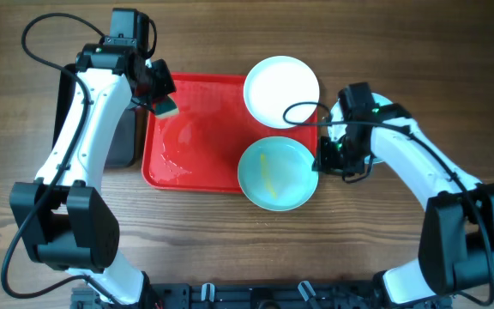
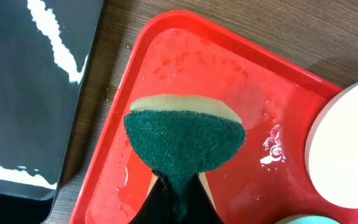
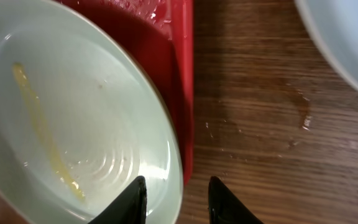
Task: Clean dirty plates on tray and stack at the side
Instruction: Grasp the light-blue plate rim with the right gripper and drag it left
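The right pincer [image 3: 179, 196] stood part-open astride the rim of the aqua plate [image 3: 73, 124], one finger over the plate's inner side and the other outside it. A gap showed beside the rim, so it did not look pinched yet. Just ahead of that pincer a yellow streak [image 3: 39, 124] ran across the plate, which lay on the corner of the red tray [image 3: 184, 62] nearest the pincer and overhung its edge. Off to the pincer's far side, the white plate [image 1: 281, 88] overlapped the tray's other near corner and sat partly over the tabletop [image 3: 278, 124]. Across the tray, the left pincer [image 2: 169, 186] was clamped on a green-faced sponge [image 2: 185, 140], which hung above the wet tray's corner with a black tray [image 2: 23, 93] just beside it. By my reading, the step in hand was grasping the soiled aqua plate to move it further onto the tray. Next, the right pincer would need to close firmly on the rim and carry the plate over the tray toward the sponge.
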